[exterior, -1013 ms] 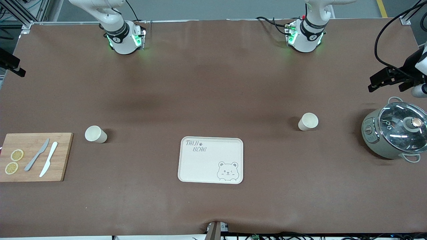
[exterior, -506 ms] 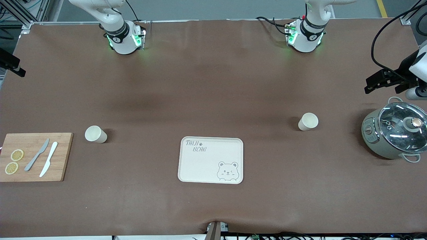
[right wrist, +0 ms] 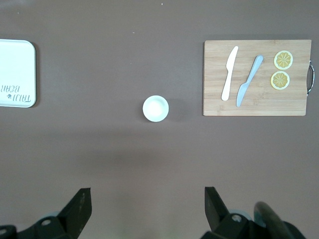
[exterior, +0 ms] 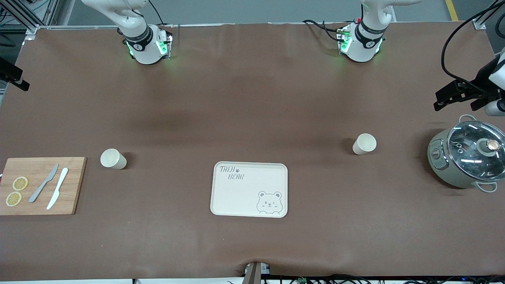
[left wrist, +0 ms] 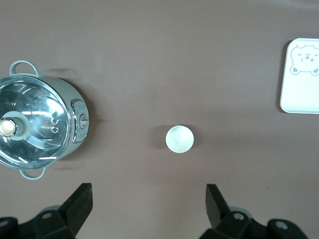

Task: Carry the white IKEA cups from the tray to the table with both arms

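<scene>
Two small white cups stand upright on the brown table. One cup [exterior: 113, 159] is toward the right arm's end, beside the cutting board; it also shows in the right wrist view [right wrist: 156, 108]. The other cup [exterior: 364, 143] is toward the left arm's end, beside the pot; it also shows in the left wrist view [left wrist: 179, 139]. My left gripper [left wrist: 148, 191] is open and empty, high over the table; it shows dark at the front view's edge [exterior: 453, 96]. My right gripper [right wrist: 147, 195] is open and empty, also high; only part of it [exterior: 14, 77] shows in the front view.
A cream bear tray [exterior: 249, 189] lies between the cups, nearer the front camera. A wooden cutting board [exterior: 41, 185] with two knives and lemon slices lies at the right arm's end. A grey-green pot [exterior: 465, 157] with a glass lid stands at the left arm's end.
The left gripper shifted slightly toward the table's middle and then back. The cups, the tray and the right gripper have hardly moved.
</scene>
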### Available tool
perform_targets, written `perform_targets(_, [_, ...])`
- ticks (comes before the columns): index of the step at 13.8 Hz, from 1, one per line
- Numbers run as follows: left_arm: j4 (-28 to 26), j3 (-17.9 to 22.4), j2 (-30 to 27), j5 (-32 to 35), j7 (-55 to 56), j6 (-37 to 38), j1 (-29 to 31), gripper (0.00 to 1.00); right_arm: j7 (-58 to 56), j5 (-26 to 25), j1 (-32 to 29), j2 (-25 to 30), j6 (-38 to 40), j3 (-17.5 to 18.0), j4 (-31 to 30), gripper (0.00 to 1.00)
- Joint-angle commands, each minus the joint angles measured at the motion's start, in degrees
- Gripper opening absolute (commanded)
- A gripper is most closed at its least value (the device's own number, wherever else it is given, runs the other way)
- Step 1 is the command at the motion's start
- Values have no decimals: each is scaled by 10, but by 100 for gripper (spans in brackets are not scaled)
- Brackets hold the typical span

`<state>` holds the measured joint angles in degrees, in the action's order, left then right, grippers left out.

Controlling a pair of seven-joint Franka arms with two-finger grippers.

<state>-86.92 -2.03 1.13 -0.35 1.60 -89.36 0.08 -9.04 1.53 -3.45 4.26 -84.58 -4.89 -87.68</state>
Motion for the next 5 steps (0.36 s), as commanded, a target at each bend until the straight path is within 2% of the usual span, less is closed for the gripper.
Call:
perform_targets(1, [10, 0, 1, 8, -12, 4, 4, 100, 9, -4, -5, 4, 4, 6, 0, 100])
perform_targets(5, [10, 2, 0, 10, -12, 9, 4, 100, 9, -5, -7, 4, 4, 6, 0, 100])
